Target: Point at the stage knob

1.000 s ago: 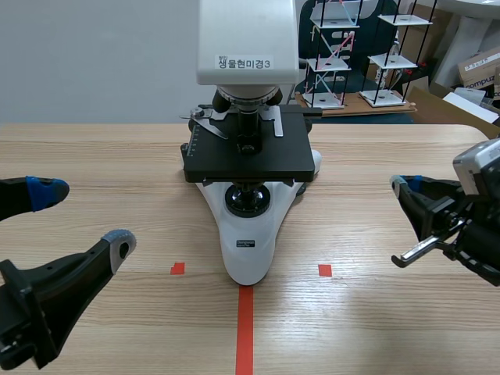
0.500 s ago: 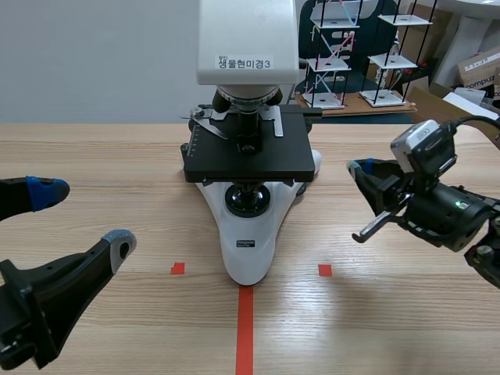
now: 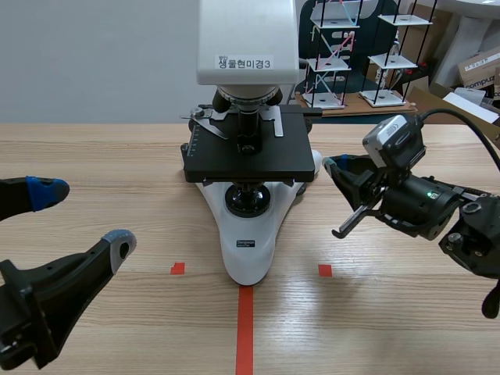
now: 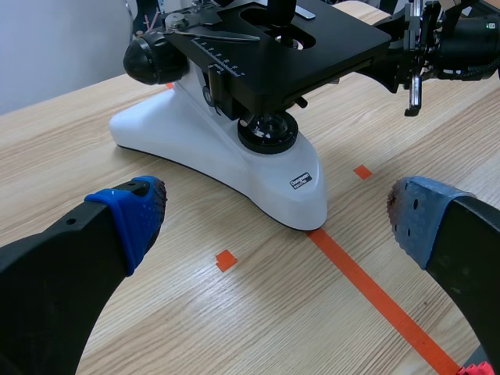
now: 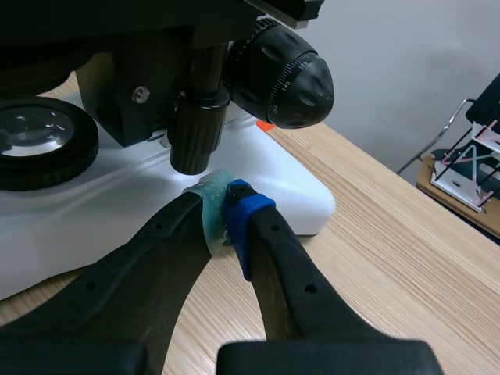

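Observation:
A white and black microscope (image 3: 248, 156) stands mid-table, its black stage (image 3: 248, 156) facing me. In the right wrist view the stage knob (image 5: 193, 137) hangs as a ribbed black cylinder under the stage, beside the large round focus knob (image 5: 285, 74). My right gripper (image 5: 226, 207) is shut on nothing, its pad tips just below the stage knob, very close or touching. From the scene view it sits at the stage's right side (image 3: 336, 164). My left gripper (image 3: 82, 217) stands open at the near left, well short of the microscope base (image 4: 234, 156).
Wire-frame racks (image 3: 344, 55) and cardboard boxes (image 3: 476, 70) stand behind the table's far right edge. An orange tape line (image 3: 244, 328) runs from the microscope base to the near edge, with small tape squares either side.
My right arm has moved left from the table's right edge up to the microscope's right side, its shut tips now beside the stage. The left arm has not moved.

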`<state>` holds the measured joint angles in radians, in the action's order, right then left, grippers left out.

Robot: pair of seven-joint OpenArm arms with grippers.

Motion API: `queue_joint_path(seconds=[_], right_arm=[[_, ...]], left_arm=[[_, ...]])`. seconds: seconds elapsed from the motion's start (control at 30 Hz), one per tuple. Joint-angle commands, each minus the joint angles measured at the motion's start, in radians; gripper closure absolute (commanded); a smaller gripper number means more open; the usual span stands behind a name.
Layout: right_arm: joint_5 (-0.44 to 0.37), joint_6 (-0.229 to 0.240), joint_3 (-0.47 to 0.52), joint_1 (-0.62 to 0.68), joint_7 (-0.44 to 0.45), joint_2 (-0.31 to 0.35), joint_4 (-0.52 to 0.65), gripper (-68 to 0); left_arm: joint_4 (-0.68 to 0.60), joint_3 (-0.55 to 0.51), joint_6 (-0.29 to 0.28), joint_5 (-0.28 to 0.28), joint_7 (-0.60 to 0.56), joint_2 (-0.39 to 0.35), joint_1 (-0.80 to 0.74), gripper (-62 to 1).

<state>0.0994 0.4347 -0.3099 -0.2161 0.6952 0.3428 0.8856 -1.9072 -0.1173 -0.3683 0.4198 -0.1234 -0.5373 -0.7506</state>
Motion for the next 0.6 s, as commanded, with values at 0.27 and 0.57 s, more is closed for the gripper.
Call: queue_joint_path(seconds=[0.27,0.57], right_arm=[[-0.016,-0.016,0.001,-0.016,0.018,0.006,0.018,-0.4],[-0.016,-0.027,0.001,-0.016,0.018,0.006,0.018,-0.4]], left_arm=[[-0.016,-0.006,-0.001,0.006,-0.013,0.005,0.0,-59.6],[-0.016,-0.006,-0.001,0.006,-0.013,0.005,0.0,-59.6]])
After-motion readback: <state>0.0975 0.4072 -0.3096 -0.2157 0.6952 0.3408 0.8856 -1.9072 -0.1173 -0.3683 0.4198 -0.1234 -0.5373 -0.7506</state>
